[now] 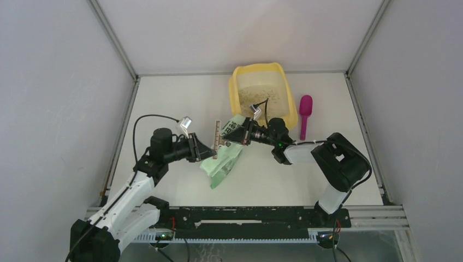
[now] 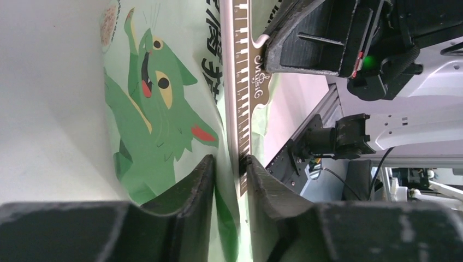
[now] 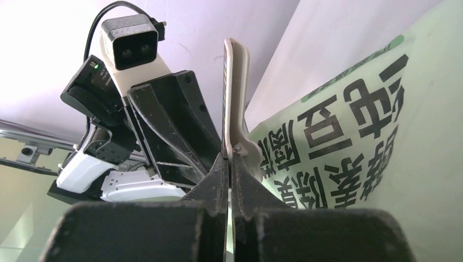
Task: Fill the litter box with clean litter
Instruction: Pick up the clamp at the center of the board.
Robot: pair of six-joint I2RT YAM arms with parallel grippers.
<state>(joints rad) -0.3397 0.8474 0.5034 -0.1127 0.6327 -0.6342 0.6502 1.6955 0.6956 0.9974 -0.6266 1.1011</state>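
Note:
The yellow litter box (image 1: pixel 235 94) stands at the back of the table with a thin speckled layer of clean litter (image 1: pixel 263 98) on its floor. In front of it a light green bag (image 1: pixel 223 162) printed with a cat (image 2: pixel 158 98) is held up between both arms. A pale ruler-like sealing clip (image 1: pixel 217 139) runs along the bag's top edge. My left gripper (image 2: pixel 228 159) is closing on that edge, with bag film and the clip's end (image 2: pixel 242 136) between its fingers. My right gripper (image 3: pixel 229 155) is shut on the tab at the clip's middle.
A magenta scoop (image 1: pixel 304 115) lies on the table just right of the litter box. Grey walls close in both sides and the back. The black rail (image 1: pixel 245 218) with the arm bases runs along the near edge.

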